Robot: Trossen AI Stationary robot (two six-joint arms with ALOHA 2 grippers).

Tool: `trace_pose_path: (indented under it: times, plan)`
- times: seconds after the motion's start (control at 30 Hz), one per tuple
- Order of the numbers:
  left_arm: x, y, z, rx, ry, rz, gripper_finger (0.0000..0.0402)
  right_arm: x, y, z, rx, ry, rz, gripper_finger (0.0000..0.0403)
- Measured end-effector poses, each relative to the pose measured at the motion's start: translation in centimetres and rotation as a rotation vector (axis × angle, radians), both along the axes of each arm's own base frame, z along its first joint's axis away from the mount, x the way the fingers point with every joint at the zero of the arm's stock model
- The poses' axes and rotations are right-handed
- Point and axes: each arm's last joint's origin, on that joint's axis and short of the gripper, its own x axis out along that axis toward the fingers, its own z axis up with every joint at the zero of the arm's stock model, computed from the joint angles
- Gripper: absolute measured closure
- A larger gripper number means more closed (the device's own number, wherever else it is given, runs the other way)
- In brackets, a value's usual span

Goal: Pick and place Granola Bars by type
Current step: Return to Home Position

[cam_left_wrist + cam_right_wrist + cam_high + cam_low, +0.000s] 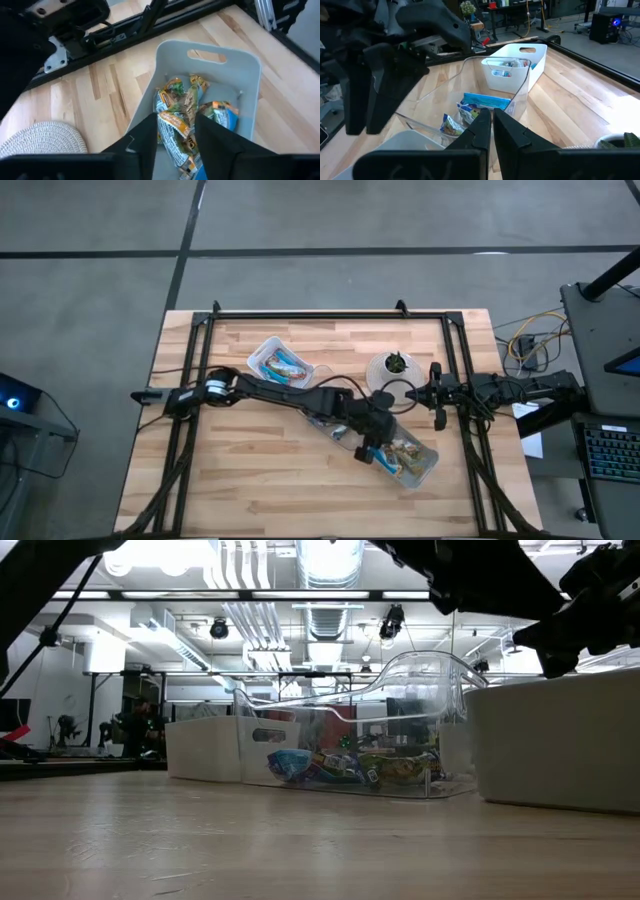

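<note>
Granola bars in three bins (bars too heaped to count); left jaws apart over gray bin, right jaws together.

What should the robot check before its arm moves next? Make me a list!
1. Left end effector empty: ok, open, holding nothing.
2. Left end effector lifted clear of the gray bin: cannot tell.
3. Orange bars inside the gray bin: ok.
4. Blue bars inside the clear bin: ok.
5. Right end effector out of the way: ok, shut, at the table's right.
</note>
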Motion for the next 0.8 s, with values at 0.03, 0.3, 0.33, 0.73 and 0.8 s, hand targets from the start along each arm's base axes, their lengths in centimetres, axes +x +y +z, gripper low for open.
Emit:
trace_pose_path:
  times: [0.03, 0.3, 0.33, 0.73, 0.8]
  plan:
    - [-0.1, 0.0, 0.2, -0.012, 0.0, 0.008, 0.0294, 0.0, 0.0, 0.0, 0.0, -0.001, 0.0, 0.039]
    - [-1.5, -0.2, 2.5, -0.123, 0.031, 0.012, 0.0396, 0.0, 0.0, 0.0, 0.0, 0.0, 0.0, 0.039]
    - [-1.8, -0.2, 3.4, -0.13, 0.012, 0.011, 0.0399, 0.0, 0.0, 0.0, 0.0, -0.002, -0.001, 0.039]
    - [-9.8, 1.5, 9.1, -0.134, -0.073, 0.026, 0.0401, 0.0, 0.0, 0.0, 0.0, 0.0, 0.001, 0.039]
    - [-12.0, 2.1, 9.4, -0.139, -0.103, 0.032, 0.0401, 0.0, 0.0, 0.0, 0.0, 0.0, 0.0, 0.039]
